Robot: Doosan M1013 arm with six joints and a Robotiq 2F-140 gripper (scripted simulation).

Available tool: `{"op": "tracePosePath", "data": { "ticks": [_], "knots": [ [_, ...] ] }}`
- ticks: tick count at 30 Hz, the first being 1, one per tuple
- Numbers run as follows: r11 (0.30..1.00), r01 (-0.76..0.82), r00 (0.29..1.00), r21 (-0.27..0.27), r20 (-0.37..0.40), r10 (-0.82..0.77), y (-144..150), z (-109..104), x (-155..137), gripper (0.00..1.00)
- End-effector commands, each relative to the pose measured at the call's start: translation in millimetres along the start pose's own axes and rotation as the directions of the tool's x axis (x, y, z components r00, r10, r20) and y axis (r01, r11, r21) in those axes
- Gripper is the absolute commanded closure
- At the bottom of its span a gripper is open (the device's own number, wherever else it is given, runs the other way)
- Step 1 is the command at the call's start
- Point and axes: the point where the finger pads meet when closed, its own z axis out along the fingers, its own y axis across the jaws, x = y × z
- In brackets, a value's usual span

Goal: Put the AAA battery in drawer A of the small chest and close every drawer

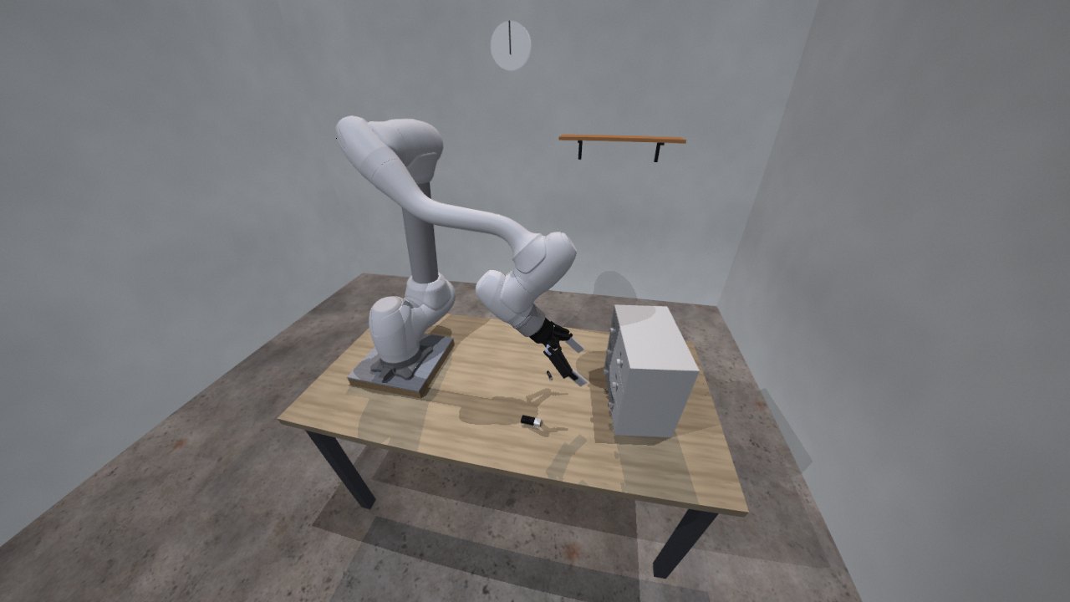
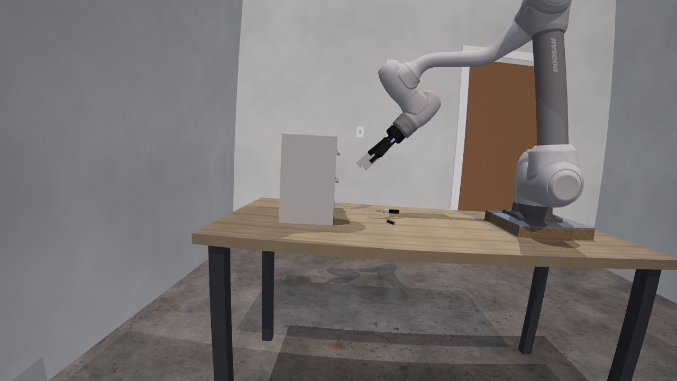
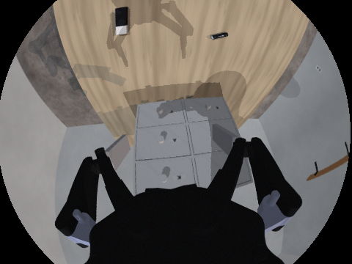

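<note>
The AAA battery [image 1: 549,374] [image 2: 390,222] [image 3: 219,36], small and dark, lies on the table [image 1: 478,441] [image 2: 426,241] [image 3: 165,70] in front of the chest. The small chest [image 1: 658,400] [image 2: 307,180] [image 3: 161,117] is pale grey and upright, its knobbed front facing the robot base. The drawers that show look pushed in. Small dark marks sit beside the knobs, too small to read, so I cannot tell which drawer is A. My gripper [image 1: 578,362] [image 2: 362,165] [image 3: 170,137] is open and empty, tilted down in front of the chest, well above the table. It hides the upper part of the chest front in the wrist view.
A black and white block [image 1: 531,421] [image 2: 391,211] [image 3: 122,20] lies on the table beyond the battery, as the exterior camera sees it. The robot's base plate [image 1: 434,366] [image 2: 558,231] stands at the other end of the table. A wall shelf [image 1: 620,138] [image 3: 330,169] hangs beyond the table.
</note>
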Motion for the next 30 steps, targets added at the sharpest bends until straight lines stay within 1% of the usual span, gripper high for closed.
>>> {"op": "tracePosePath", "data": {
  "ticks": [1, 6, 11, 13, 17, 21, 27, 30],
  "knots": [
    [1.000, -0.007, 0.991, -0.003, -0.130, 0.007, 0.3, -6.2, -1.1, 0.00],
    [1.000, -0.007, 0.974, -0.004, -0.225, 0.006, 0.3, -17.4, -0.8, 0.00],
    [1.000, -0.007, 0.932, -0.004, -0.362, 0.006, 0.3, -34.1, -0.3, 0.00],
    [1.000, -0.007, 0.932, -0.004, -0.362, 0.006, 0.3, -34.1, -0.3, 0.00],
    [1.000, -0.007, 0.889, -0.003, -0.457, 0.005, 0.2, -46.4, 0.0, 0.00],
    [1.000, -0.007, 0.845, -0.003, -0.535, 0.004, 0.2, -56.9, 0.4, 0.00],
    [1.000, -0.007, 0.785, -0.003, -0.619, 0.004, 0.1, -68.9, 0.7, 0.00],
    [1.000, -0.007, 0.777, -0.004, -0.629, 0.004, 0.1, -70.4, 0.8, 0.00]
  ]
}}
